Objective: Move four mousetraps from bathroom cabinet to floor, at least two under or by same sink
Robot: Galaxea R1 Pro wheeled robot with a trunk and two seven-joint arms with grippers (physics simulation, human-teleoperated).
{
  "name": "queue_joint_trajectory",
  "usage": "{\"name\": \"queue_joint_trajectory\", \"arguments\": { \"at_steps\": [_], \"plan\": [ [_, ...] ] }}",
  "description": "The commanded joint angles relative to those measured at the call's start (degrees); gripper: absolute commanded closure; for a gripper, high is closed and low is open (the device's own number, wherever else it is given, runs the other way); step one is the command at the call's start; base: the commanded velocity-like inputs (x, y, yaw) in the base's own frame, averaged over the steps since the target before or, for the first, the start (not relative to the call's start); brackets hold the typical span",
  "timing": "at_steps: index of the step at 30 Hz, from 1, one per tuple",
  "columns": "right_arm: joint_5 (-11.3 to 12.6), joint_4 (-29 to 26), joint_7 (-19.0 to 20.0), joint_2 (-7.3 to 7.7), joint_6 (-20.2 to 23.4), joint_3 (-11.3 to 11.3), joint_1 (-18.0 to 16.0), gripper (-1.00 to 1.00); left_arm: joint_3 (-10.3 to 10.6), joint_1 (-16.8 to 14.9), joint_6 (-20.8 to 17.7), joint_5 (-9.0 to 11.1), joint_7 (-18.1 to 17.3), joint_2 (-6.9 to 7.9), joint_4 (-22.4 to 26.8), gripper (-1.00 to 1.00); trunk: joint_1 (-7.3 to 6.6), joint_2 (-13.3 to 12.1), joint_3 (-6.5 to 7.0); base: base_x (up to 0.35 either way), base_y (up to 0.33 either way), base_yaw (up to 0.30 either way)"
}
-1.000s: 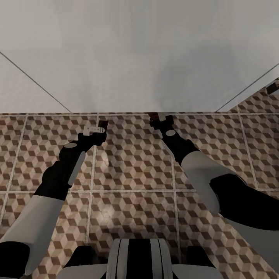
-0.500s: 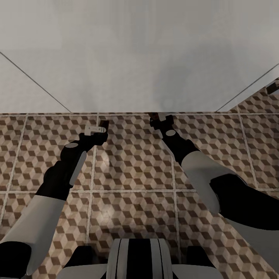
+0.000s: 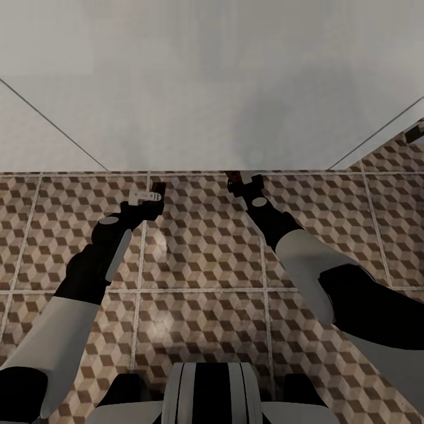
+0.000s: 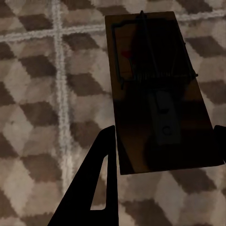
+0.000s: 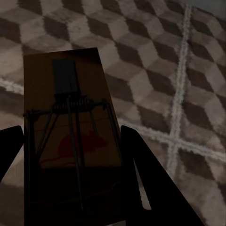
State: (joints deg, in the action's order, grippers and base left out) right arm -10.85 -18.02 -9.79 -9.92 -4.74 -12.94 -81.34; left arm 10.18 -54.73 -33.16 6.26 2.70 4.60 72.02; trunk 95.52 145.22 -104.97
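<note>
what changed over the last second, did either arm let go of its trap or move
Nothing visibly changed. The left tool is shut on the left mousetrap and the right tool on the right mousetrap, both held over the tiled bathroom floor near the white wall, just as in the earlier pictures.

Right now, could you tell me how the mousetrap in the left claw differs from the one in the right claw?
The left claw's mousetrap has its red mark small and near one long edge; the right claw's mousetrap shows a larger red mouse shape at its middle. In the head view, the left claw sits slightly nearer the robot than the right claw. Both are dark wooden boards with wire springs, each between claw fingers above the bathroom floor.
</note>
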Motion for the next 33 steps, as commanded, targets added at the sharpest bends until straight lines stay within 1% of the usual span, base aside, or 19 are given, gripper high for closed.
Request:
{"name": "queue_joint_trajectory", "arguments": {
  "at_steps": [1, 33],
  "plan": [
    [-0.24, 0.09, -0.41, 0.00, -0.09, -0.25, -0.03, 1.00, 0.10, -0.02, -0.29, 0.51, 0.21, 0.06, 0.08, 1.00, 0.02, 0.03, -0.03, 0.000, 0.000, 0.000],
    [-0.22, 0.09, -0.41, -0.08, -0.09, -0.33, -0.05, 1.00, 0.10, -0.02, -0.33, 0.50, 0.25, 0.06, 0.12, 1.00, 0.84, 0.45, -0.03, 0.000, 0.000, 0.000]
  ]
}}
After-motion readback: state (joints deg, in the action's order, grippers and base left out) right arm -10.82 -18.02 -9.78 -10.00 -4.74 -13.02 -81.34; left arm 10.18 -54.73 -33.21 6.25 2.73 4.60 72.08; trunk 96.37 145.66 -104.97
